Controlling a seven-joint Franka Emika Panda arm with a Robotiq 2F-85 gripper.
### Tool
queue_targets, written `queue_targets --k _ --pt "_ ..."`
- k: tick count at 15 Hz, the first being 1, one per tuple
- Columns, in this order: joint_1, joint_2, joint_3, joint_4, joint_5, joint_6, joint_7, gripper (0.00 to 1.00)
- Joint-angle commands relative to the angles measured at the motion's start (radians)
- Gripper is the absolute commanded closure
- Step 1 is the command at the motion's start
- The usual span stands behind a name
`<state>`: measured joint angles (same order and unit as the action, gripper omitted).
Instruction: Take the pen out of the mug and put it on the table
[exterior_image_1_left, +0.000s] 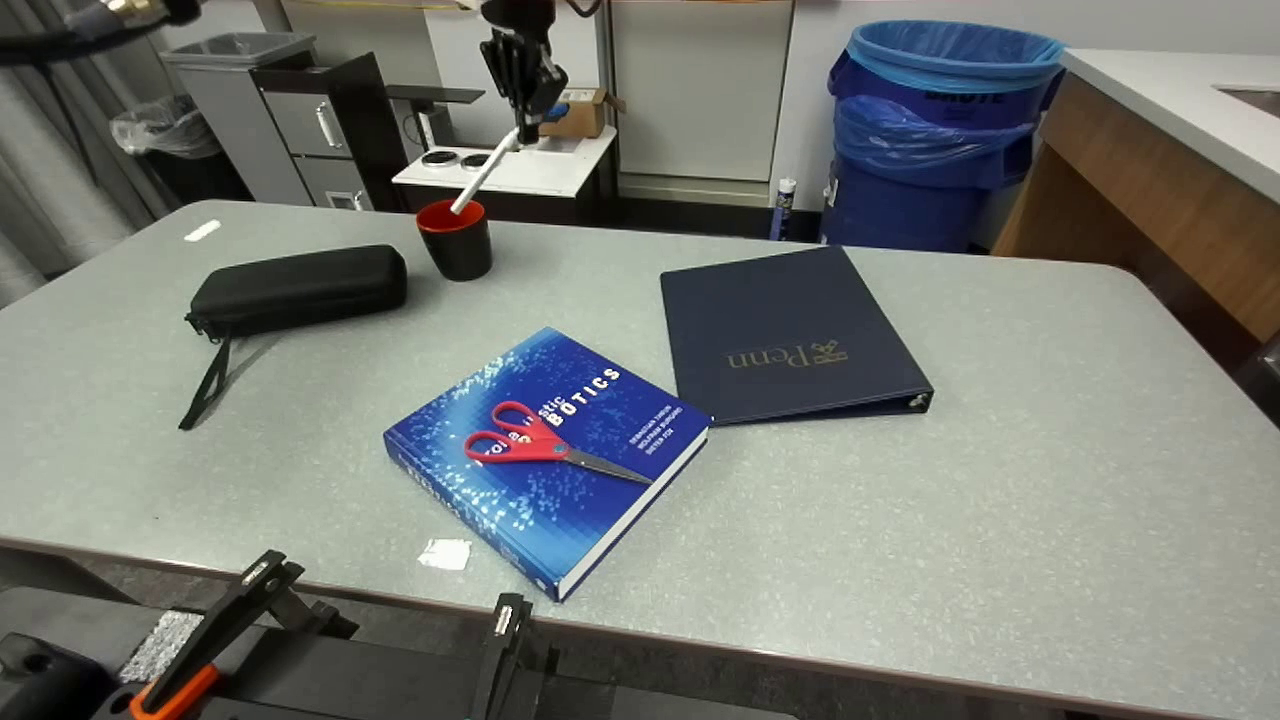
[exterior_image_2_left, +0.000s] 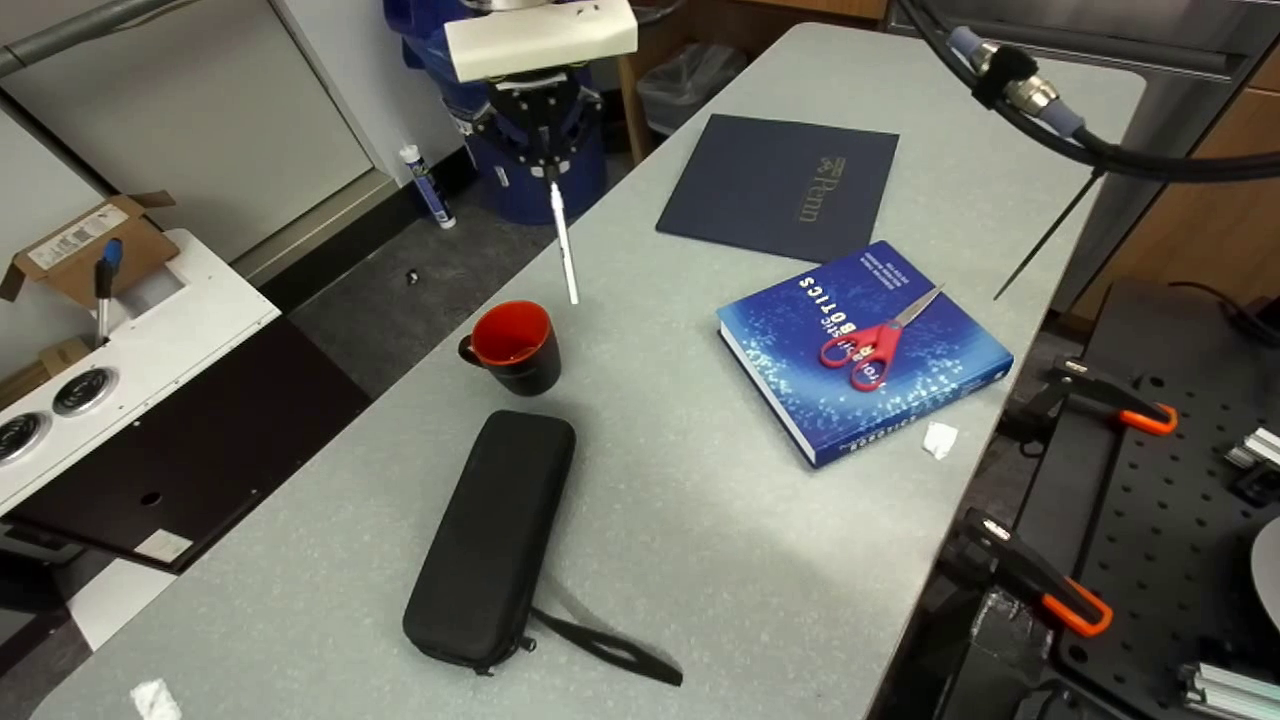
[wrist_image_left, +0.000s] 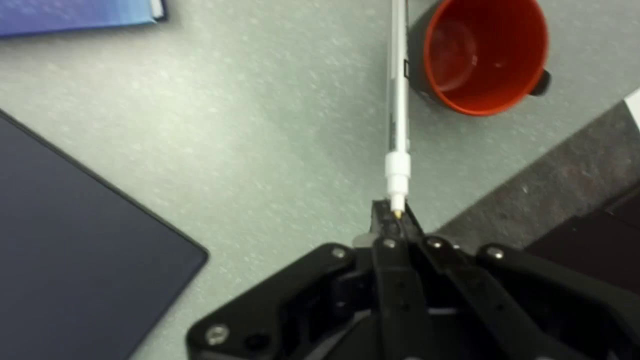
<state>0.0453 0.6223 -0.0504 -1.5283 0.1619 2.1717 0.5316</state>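
Have black gripper (exterior_image_2_left: 552, 172) clamped on upper end of white pen (exterior_image_2_left: 564, 245), nr top & L of ctr in an exterior view. Hold it in mid-air, aslant, w/ lower end out of mug (exterior_image_2_left: 530, 372) & apart from its rim, just off to upper R. Get same pen in wrist view running from top edge, R of ctr, down to the grip, w/ nib end there (tiny gold-coloured point, just abt visible). See mug upright at upper R, just beside pen, black outside & red inside.

In an exterior view, find black case (exterior_image_2_left: 490, 540) w/ strap lying on grey table (exterior_image_2_left: 720, 560), below mug, L of ctr & nr btm. Spot blue book (exterior_image_2_left: 800, 370) R of ctr w/ red-handled scissors (exterior_image_2_left: 880, 340) flat on top, blades toward upper R. Spot navy binder (exterior_image_2_left: 770, 190) marked Penn just above book; can't tell if touching. Note white scraps (exterior_image_2_left: 940, 440) on table at R & btm L corner, plus tube (exterior_image_2_left: 428, 188) beyond table edge, upper L. Also see dark-blue bin (exterior_image_1_left: 890, 210) at upper R in an exterior view.
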Motion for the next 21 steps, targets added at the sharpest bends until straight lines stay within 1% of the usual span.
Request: queue_targets --k 1,2,4,6,8,9,12,14,16,17,21 --pt "0.002 0.091 -0.034 0.087 -0.034 -0.169 0.023 1.00" --pt "0.019 0.121 -0.051 0.106 -0.057 -0.180 0.057 1.00" --pt "0.033 0.193 -0.058 0.156 -0.069 -0.184 0.095 1.00" --pt "0.064 0.268 -0.073 0.208 -0.094 -0.142 0.172 1.00" --pt "0.090 0.334 -0.082 0.270 -0.116 -0.141 0.240 1.00" --pt "0.110 0.366 -0.097 0.298 -0.137 -0.124 0.291 1.00" --pt "0.146 0.427 -0.133 0.366 -0.190 -0.099 0.411 1.00" --pt "0.154 0.444 -0.145 0.394 -0.211 -0.100 0.467 0.73" --pt "0.153 0.455 -0.148 0.420 -0.219 -0.104 0.503 0.59" --pt "0.147 0.458 -0.143 0.433 -0.219 -0.108 0.511 0.50" --pt "0.128 0.464 -0.125 0.464 -0.201 -0.110 0.518 0.21"
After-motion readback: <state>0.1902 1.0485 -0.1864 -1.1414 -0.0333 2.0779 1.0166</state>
